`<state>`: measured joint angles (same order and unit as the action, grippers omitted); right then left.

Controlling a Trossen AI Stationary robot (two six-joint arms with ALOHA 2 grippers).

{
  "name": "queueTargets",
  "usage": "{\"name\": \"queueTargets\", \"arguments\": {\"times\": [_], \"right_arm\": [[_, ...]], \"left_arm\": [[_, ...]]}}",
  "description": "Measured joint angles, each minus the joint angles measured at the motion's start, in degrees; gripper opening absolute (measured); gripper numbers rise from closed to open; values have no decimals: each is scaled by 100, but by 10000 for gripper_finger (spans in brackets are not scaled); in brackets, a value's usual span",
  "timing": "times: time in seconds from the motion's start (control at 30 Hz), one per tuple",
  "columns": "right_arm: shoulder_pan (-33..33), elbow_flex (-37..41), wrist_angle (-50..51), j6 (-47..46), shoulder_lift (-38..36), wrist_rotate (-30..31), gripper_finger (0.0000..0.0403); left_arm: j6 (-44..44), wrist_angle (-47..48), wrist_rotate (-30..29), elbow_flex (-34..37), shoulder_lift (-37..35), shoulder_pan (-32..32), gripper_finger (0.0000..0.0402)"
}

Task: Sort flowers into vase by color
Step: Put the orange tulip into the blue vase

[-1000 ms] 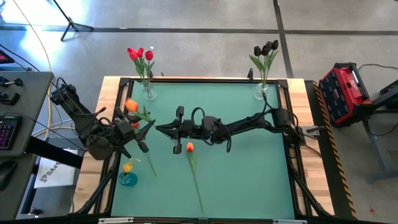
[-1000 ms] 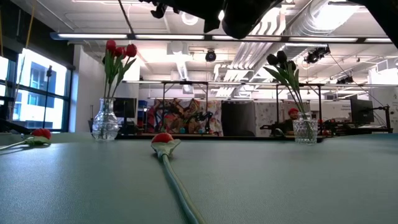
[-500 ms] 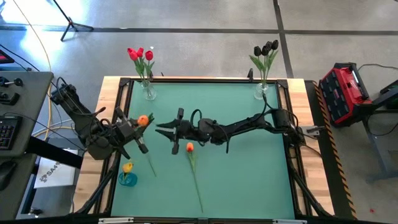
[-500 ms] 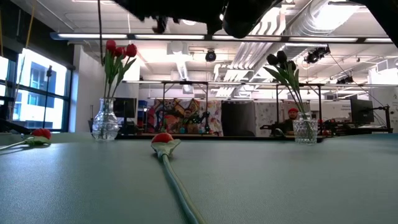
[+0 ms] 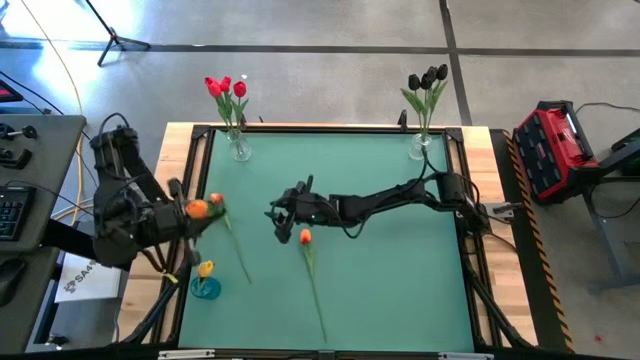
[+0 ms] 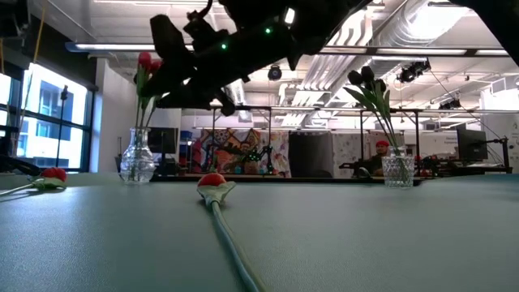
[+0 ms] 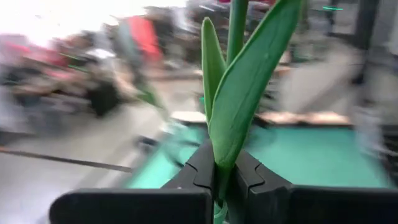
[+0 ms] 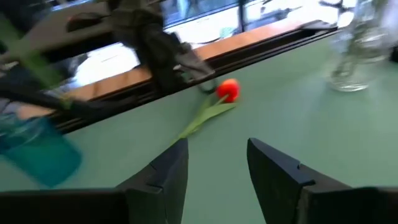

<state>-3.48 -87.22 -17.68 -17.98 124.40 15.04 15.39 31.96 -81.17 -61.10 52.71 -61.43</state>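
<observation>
My left gripper [image 7: 217, 177] sits at the counter's [image 5: 400, 250] left edge, fingers clamped on an orange tulip's [image 5: 197, 208] stem. My right gripper [image 8: 217, 165] hovers mid-counter, fingers apart, apparently just above a second orange tulip [image 5: 305, 237] lying flat on the counter.

Four cameras, one worktop [image 5: 380, 260]
High looks straight down; low looks level across; wrists look close past each end effector; all share the worktop.
</observation>
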Motion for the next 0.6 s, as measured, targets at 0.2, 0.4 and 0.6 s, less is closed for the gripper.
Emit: {"name": "queueTargets", "arguments": {"times": [0.2,0.4,0.6], "right_arm": [[-98,0,35,-19,0,-448,154],[-302,0,287,-168,0,-410,154],[-470,0,293,-170,0,-382,154]], "left_arm": [[1590,1186,1351,7,50,-202,1],[3183,2557,2323,-182,-124,-867,1],[4308,3669,2460,-238,-427,-1350,1]]}}
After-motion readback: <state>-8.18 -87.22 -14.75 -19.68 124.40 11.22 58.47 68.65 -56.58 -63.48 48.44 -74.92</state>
